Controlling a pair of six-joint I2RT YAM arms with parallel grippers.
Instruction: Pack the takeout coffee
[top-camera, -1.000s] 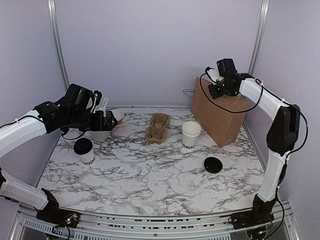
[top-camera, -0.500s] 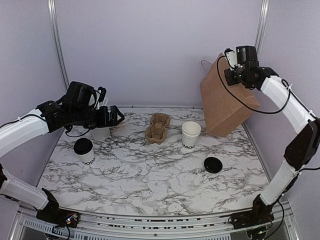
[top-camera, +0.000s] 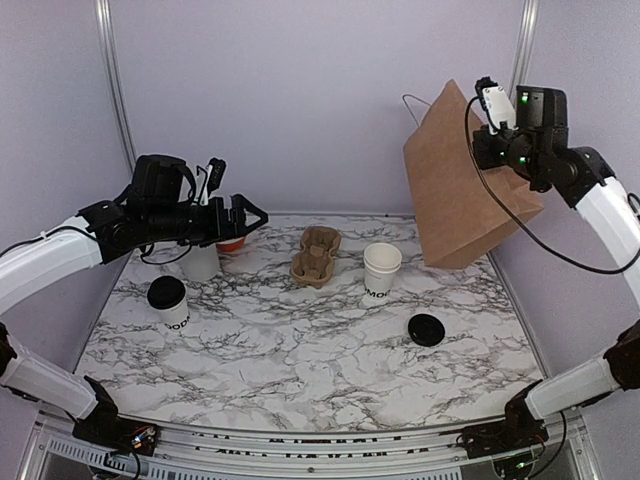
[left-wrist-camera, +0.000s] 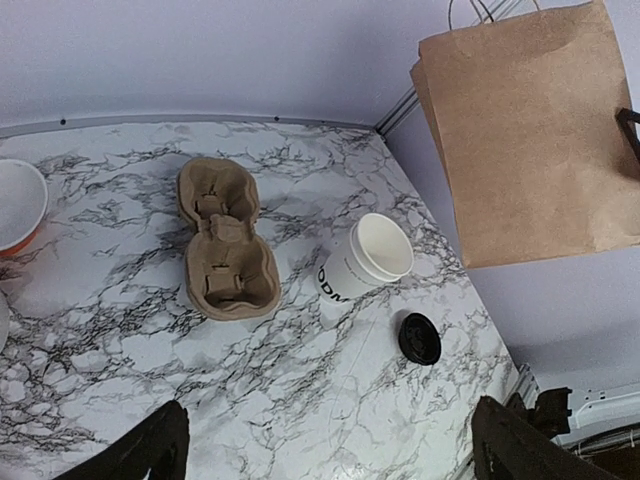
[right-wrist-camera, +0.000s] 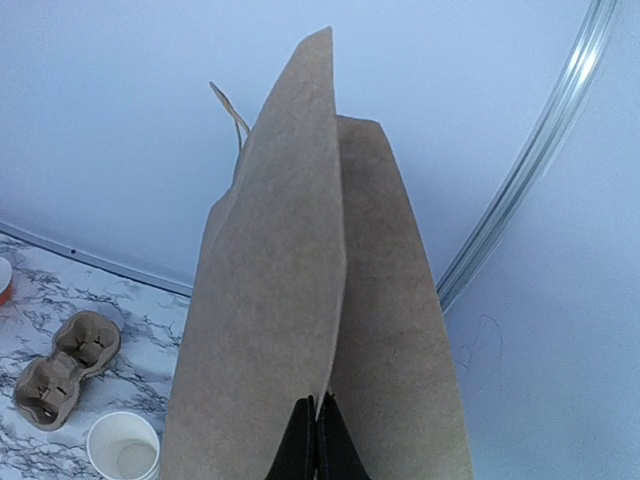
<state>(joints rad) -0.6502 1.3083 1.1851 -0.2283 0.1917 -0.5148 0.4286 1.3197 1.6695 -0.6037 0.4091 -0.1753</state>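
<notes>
Takeout coffee (top-camera: 168, 303): white paper cup, round black plastic lid, upright at the left side of the marble-patterned table (top-camera: 300, 360), untouched. Left gripper (top-camera: 252, 218): jaws wide, empty, above the table. Right gripper (right-wrist-camera: 318, 438): pinched on flat brown paper bag (top-camera: 460, 190), held tilted aloft.

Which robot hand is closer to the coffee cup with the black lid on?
Left. The left gripper hangs open just beyond the lidded cup, on the same side of the scene. The right gripper is high on the far right, shut on the paper bag.
</notes>
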